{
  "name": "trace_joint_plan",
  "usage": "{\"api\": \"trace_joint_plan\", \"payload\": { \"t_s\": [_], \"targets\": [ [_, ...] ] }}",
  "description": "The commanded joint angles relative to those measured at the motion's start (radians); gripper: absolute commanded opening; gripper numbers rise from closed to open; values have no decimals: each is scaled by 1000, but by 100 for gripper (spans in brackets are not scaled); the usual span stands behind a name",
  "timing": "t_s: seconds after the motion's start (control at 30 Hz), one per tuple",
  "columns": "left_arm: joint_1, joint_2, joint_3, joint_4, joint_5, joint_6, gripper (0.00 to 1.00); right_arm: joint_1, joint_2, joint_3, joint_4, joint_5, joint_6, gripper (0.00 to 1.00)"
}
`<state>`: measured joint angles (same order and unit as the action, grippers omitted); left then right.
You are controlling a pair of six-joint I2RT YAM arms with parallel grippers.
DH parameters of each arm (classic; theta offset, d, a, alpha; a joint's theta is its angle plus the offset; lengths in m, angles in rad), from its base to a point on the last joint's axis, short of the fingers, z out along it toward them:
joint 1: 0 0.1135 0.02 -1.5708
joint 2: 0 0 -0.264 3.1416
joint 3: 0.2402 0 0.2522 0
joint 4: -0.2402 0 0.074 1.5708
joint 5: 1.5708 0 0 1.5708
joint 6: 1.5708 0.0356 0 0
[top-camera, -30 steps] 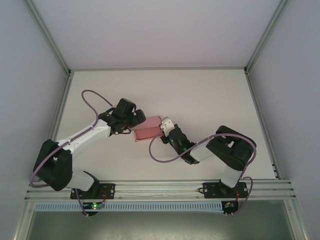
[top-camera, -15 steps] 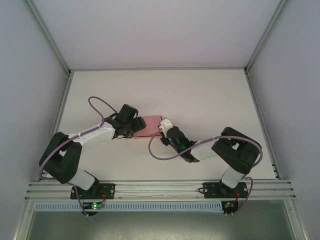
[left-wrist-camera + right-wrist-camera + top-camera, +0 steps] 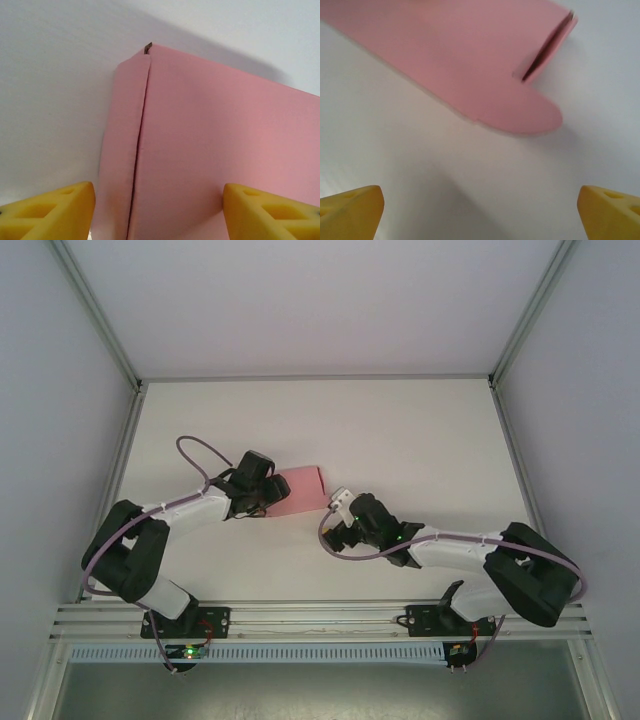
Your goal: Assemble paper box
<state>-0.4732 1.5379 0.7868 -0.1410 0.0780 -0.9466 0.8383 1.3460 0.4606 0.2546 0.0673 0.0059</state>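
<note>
The top external view is bright and evenly lit from above, and no glare is seen on the matte white tabletop [image 3: 400, 430]. Only faint, soft shadows are cast under the black-and-white robot arms [image 3: 185, 508]. In the left wrist view the pink thin-card box [image 3: 215, 150] is rendered sharply, with a broad grey shadow behind it. In the right wrist view its edges are softened by blur.

The white table [image 3: 400, 430] sits under soft, even light. Pale grey panels [image 3: 310, 300] close it in behind and at both sides. Aluminium posts [image 3: 95, 310] rise from its far corners, and a grooved rail [image 3: 320, 618] lines its near edge.
</note>
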Motion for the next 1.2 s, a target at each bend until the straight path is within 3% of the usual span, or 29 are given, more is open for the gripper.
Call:
{"api": "trace_joint_plan", "payload": {
  "t_s": [0.0,0.1,0.17,0.3,0.4,0.53,0.67,0.8,1.17],
  "targets": [
    [39,74,-52,-41,-2,55,66,-38,-61,2,-87,-117,64,98],
    [54,120,-44,8,75,109,60,-109,-127,32,-122,-180,121,98],
    [59,137,-49,49,114,130,50,-171,-171,39,-122,-182,169,98],
    [64,145,-44,81,159,163,47,-311,-217,26,-48,-151,415,98],
    [74,148,-41,88,188,185,44,-395,-184,66,-18,-290,507,98],
    [120,166,-81,175,300,171,34,-411,-53,194,-78,-434,588,98],
    [146,170,-101,208,350,184,34,-410,125,324,-132,-591,650,98],
    [161,155,-115,213,355,198,27,-413,285,451,-257,-649,619,98],
    [209,189,-159,315,422,174,26,-398,474,561,-253,-785,615,88]
  ]
}}
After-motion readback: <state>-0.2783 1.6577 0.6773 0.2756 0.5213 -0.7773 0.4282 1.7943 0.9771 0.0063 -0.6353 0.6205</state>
